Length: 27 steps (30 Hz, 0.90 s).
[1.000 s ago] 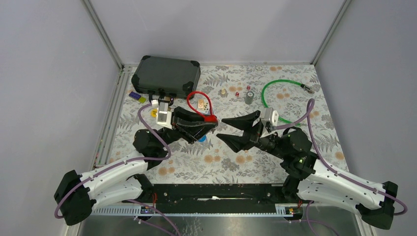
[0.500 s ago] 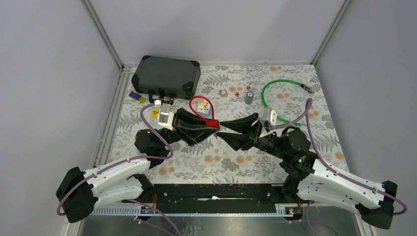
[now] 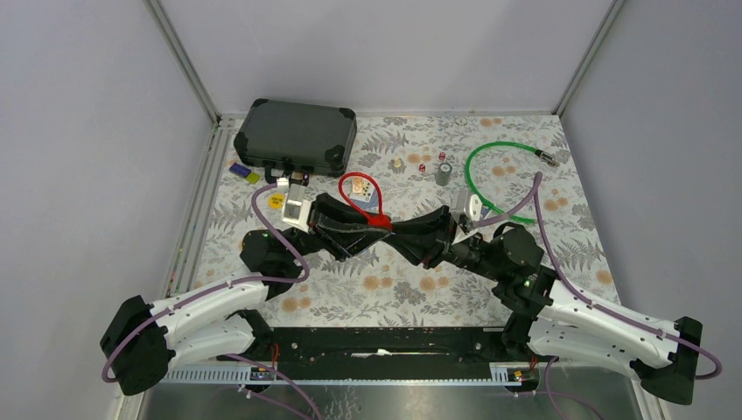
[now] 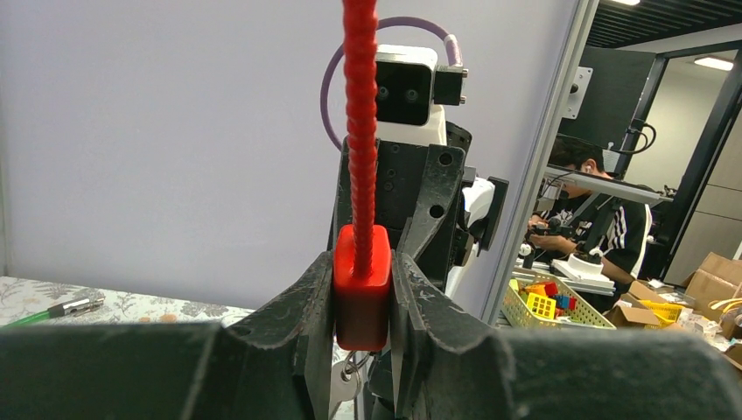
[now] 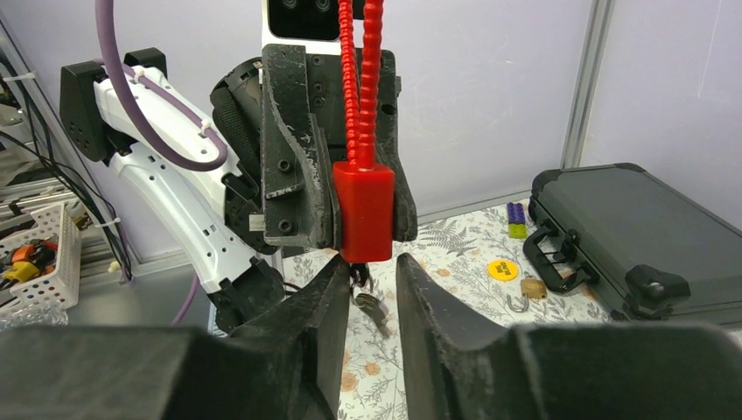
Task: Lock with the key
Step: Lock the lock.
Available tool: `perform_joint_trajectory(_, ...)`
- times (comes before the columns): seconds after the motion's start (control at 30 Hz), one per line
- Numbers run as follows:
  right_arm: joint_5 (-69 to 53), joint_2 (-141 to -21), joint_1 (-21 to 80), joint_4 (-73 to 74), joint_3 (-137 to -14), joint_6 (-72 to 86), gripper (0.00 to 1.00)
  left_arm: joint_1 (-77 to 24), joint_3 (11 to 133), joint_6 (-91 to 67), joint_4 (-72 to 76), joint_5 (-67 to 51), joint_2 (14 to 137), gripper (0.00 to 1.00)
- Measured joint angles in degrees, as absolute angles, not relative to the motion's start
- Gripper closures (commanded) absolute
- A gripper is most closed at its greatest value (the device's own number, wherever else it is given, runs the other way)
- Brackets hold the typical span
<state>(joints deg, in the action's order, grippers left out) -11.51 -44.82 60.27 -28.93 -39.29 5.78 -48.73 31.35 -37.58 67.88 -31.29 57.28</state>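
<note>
Our left pincer (image 4: 361,267) clamped the hard red lock (image 4: 360,293); the right pincer (image 5: 371,276), narrowly parted, straddled the small dangling key (image 5: 368,303), which we judged light, swingy, best pinched flatwise.

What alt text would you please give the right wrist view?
The left end effector clamps a red cable lock; its key hangs between the fingers of the right end effector. A black case lies at right.
</note>
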Motion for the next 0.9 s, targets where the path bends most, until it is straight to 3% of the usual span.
perform_joint_trajectory(0.27,-12.14,-45.15,60.29,-29.19,-39.29,6.35,1.00,-48.66,31.35,-37.52,67.90,-31.00,57.49,1.00)
perform_joint_trajectory(0.9,-4.54,-48.29,60.29,-29.61,-39.70,3.09,1.00,-47.83,31.38,-33.45,62.17,-24.51,56.93,1.00)
